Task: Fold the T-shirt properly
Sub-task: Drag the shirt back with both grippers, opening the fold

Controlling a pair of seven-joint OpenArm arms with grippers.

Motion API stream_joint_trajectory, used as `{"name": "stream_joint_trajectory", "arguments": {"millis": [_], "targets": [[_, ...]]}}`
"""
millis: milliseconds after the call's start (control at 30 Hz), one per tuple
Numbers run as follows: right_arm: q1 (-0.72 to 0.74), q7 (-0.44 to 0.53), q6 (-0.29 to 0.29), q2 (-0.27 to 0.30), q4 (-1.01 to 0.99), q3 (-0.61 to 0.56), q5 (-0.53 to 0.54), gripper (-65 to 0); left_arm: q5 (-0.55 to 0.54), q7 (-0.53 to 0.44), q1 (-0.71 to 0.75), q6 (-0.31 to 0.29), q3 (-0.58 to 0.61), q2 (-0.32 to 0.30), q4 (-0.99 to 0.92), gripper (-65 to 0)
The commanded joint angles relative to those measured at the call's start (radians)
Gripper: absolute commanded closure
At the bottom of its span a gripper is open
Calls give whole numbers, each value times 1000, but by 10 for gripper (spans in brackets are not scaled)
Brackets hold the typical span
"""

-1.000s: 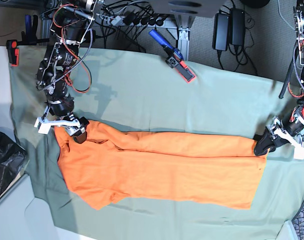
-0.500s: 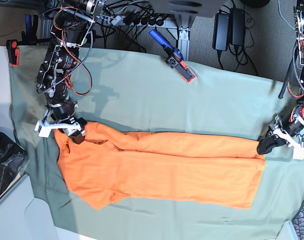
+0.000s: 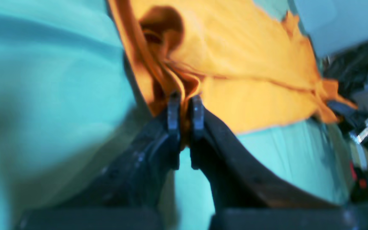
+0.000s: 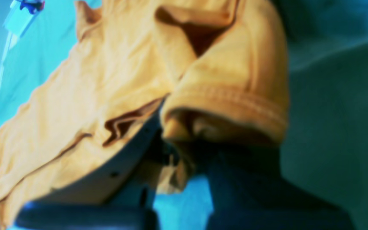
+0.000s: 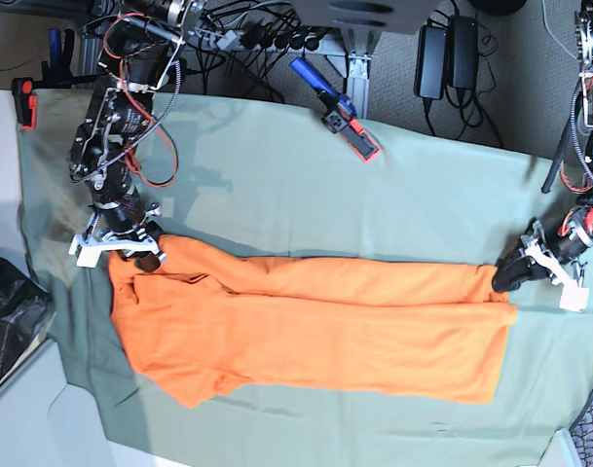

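The soft orange T-shirt [image 5: 315,326] is lying as a long, half-folded band across the grey-green cloth [image 5: 393,185] covering the bench. The left gripper [image 3: 184,111] is pinching bunched fabric at one end, its dark fingers [image 3: 173,110] nearly together. The right gripper [image 5: 145,255] is clamping the opposite end, where only its wrist view is showing a stitched hem draping over it.

Base view evenly bright and sharp, arm shadows falling on the table cloth [image 5: 393,195]; both wrist views soft, blue-tinted, blurred most at 6 o'clock.
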Motion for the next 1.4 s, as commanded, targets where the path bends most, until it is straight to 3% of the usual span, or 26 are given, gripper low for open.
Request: {"name": "stream_joint_trajectory", "arguments": {"millis": [0,300,567,833,1100,1367], "targets": [[15,5,80,23,18,3,23,0,-19,5,-7,-2,-2,-19,33,0],[-54,-41,102,84,59,19,84,0,-32,8,99,-2,-3,-104,246,0],[-179,-89,109,121,206,21,119,0,-48,9,166,-2,-3,-197,300,0],[-365,-92,108,123,370,21,119,0,-82,21,252,-2,-6,-278,301,0],[-523,-92,108,123,487,23,119,0,-116,44,335,-2,-35,-288,312,0],[-589,-92,108,135,533,103,124,0,-131,61,444,-2,-97,-288,425,0]]}}
